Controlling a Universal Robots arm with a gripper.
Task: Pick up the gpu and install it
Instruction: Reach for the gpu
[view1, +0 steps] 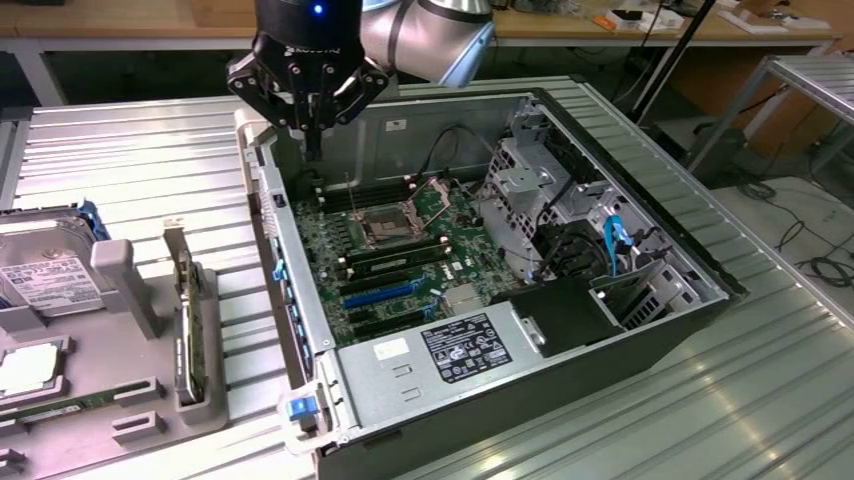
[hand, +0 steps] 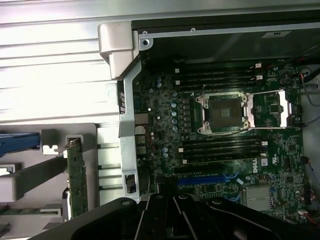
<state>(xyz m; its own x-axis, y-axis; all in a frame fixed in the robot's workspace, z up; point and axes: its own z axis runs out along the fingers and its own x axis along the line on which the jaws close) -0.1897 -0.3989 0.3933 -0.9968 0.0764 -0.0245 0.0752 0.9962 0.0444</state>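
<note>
Ribbed metal tabletop runs under everything, its grooves crossing the scene to the near edge. On it lies an open black computer case on its side, its interior facing up. Inside is a green motherboard with the bare processor socket near its middle and a grey power supply at the near end.

Beside the case, on the exterior view's left, sits a grey holder with upright posts and slots. The gpu stands on its long edge in one slot of this holder, just beside the case's side wall. Its long axis runs from far to near, roughly parallel to that wall, with a thin green edge turned upward. A hard drive with a white label lies further to the exterior view's left.

A grey robot arm reaches in from the far side. Its black gripper points straight down over the far corner of the case, fingers pressed together with nothing between them, well apart from the gpu.

Behind the table stands a wooden workbench. On the exterior view's right is a grey floor with loose cables.
</note>
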